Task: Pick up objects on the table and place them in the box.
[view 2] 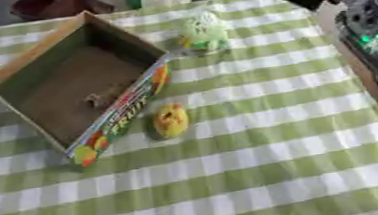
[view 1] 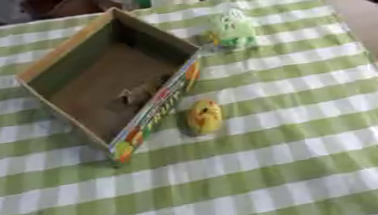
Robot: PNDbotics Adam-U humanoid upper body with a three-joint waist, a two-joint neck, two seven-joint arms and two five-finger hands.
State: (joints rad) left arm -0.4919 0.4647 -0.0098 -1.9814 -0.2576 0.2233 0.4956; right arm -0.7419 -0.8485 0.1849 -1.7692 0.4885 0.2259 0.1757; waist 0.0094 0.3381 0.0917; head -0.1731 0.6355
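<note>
Neither hand is clearly shown; only dark arm parts (view 2: 368,20) crowd the right eye view's upper right, so I cannot tell their state. The yellow toy (view 1: 204,116) lies at centre, just beside the box (view 1: 64,57); probably light and rounded, best pinched across its sides. A pale green stuffed toy, likely soft, lies near the box's upper corner on the checked tabletop (view 1: 304,167). Nothing blocks either.

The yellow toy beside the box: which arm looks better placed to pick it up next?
Probably the right. Its arm shows at the right eye view's upper right, though no hand is visible. The left arm is out of view. The yellow toy lies just right of the box.
</note>
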